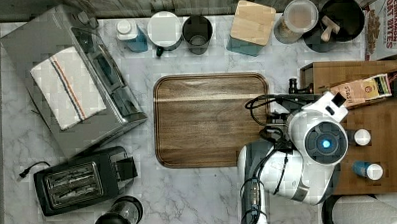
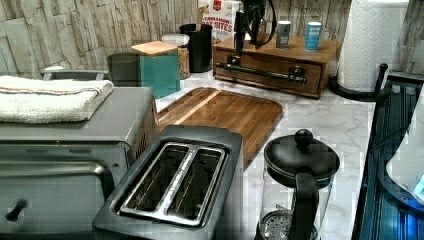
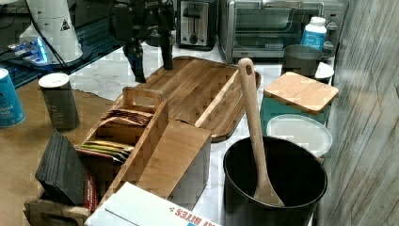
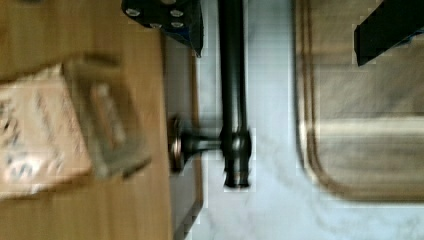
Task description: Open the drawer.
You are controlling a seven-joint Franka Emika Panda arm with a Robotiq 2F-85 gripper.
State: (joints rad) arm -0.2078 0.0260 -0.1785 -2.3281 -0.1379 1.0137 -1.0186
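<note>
The drawer [image 2: 270,76] is set in a low wooden box at the back of the left view, just right of center, and its front looks flush with the box. A long black bar handle [image 2: 260,72] runs across it on two posts. My gripper [image 2: 249,37] hangs just above the handle's end, near the left view's left side of the box. In the wrist view the handle [image 4: 232,75] and one post [image 4: 200,142] lie between my open gripper's [image 4: 276,50] fingers, closer to the finger [image 4: 167,12] on the drawer side. In the right view the gripper [image 3: 154,70] stands open with nothing held.
A dark wooden tray [image 1: 212,119] lies on the marble counter right beside the drawer box. Two tins [image 2: 283,34] and a tea-bag holder [image 3: 127,127] stand on the box top. A paper towel roll [image 2: 370,45], canisters, a toaster [image 1: 81,180] and a toaster oven [image 1: 65,76] ring the counter.
</note>
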